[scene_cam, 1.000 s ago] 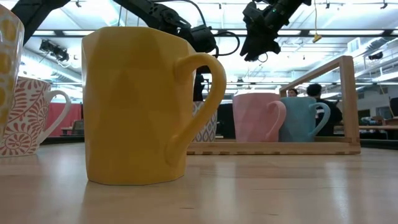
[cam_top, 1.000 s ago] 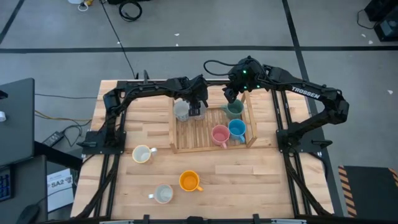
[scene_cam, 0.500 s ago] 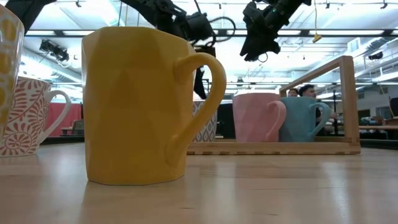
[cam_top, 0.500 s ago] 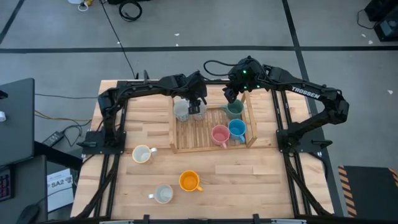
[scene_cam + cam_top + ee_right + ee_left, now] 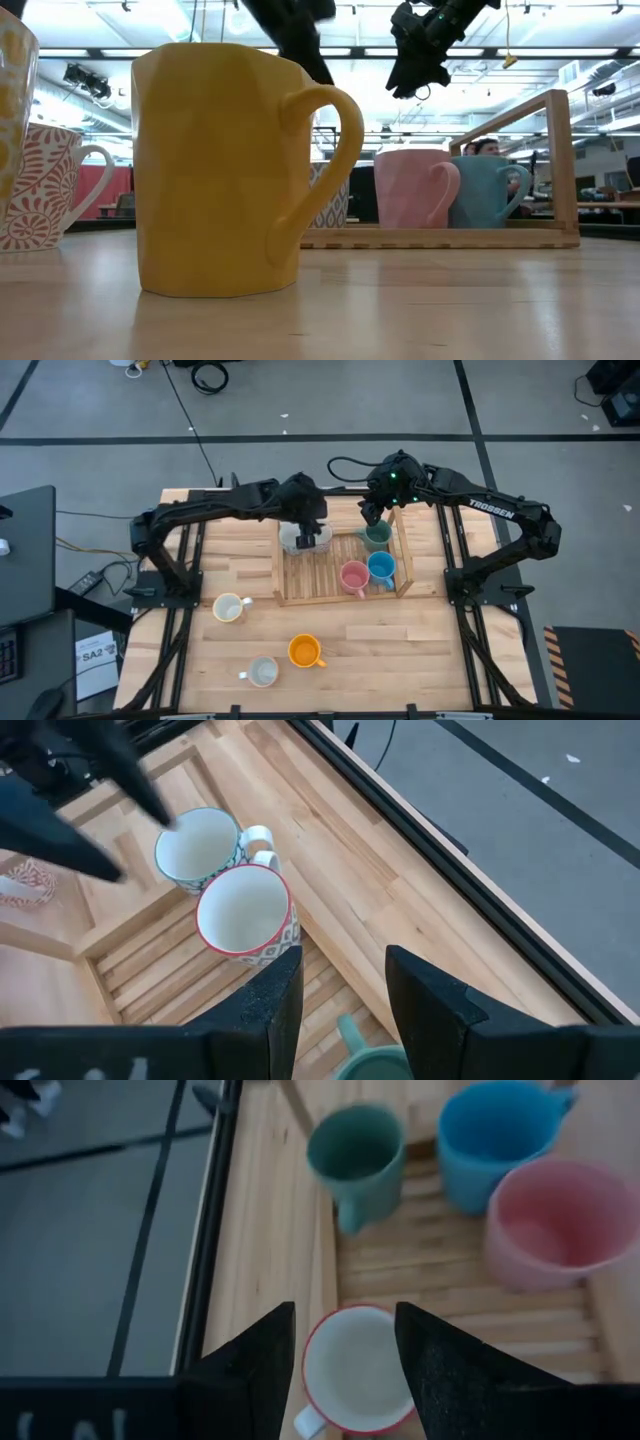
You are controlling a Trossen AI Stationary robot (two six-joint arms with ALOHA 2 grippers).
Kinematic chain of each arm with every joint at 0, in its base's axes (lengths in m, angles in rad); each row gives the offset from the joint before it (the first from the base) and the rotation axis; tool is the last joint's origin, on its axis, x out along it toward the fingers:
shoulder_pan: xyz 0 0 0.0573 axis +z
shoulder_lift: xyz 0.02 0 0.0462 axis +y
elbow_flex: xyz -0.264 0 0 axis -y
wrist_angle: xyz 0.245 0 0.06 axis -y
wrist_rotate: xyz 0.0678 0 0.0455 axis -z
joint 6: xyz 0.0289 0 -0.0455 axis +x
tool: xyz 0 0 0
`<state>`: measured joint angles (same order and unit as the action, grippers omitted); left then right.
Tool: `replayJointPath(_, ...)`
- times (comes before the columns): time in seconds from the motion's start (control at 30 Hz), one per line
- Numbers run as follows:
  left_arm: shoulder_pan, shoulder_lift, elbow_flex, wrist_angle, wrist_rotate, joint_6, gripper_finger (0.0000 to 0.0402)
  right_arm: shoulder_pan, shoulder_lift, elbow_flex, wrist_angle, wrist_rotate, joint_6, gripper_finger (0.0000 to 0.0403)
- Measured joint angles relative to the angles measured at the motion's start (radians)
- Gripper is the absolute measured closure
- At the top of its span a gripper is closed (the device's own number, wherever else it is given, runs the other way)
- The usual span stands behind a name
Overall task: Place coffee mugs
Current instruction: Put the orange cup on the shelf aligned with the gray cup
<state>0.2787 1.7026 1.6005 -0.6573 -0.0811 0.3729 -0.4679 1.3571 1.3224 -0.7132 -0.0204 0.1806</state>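
1. Starting with the big stuff: the desk [image 5: 400,650] is wood, and three mugs are left standing loose on it near the front: the cream mug [image 5: 229,607], a whitish-grey mug [image 5: 263,672] and the orange mug [image 5: 304,651].
2. The slatted wooden tray [image 5: 330,598] is set mid-desk, and five mugs are already parked in it.
3. The left gripper [image 5: 345,1308] is hung over the tray's back left corner. Its fingers are spread apart with nothing gripped, and the red-rimmed patterned mug [image 5: 358,1370] is seen straight below them, standing on the slats.
4. The right gripper [image 5: 335,965] is held above the tray's back right corner, over the dark green mug [image 5: 377,535]. Its fingers are parted too, and nothing is carried.
5. The pink mug [image 5: 353,576] and blue mug [image 5: 381,568] are packed touching at the tray's front right. A second patterned mug [image 5: 200,845] is tucked right beside the red-rimmed one.
6. Handling-wise, glazed ceramic is probably what's being dealt with: rigid, a bit heavy for its size, slick, and chippable if knocked against a neighbour or the tray rail.
7. A pinch over the rim wall, one finger inside and one outside, away from the handle, is likely the safest hold. The handle itself looks too curved to be gripped squarely.
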Motion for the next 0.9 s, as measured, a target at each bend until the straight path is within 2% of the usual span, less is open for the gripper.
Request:
replayJointPath(0.33, -0.085, -0.156, 0.0, -0.09, -0.003, -0.081, 0.0221, 0.0, 0.0, 0.0, 0.0, 0.0, 0.0, 0.0253)
replayJointPath(0.73, -0.196, -0.272, 0.0, -0.455, -0.003, -0.373, 0.0221, 0.001, 0.0, 0.0, -0.001, 0.0, 0.0, 0.0253)
replayJointPath(0.9, -0.27, -0.295, -0.002, -0.554, -0.004, -0.488, 0.0221, 0.001, 0.0, 0.0, -0.001, 0.0, 0.0, 0.0253)
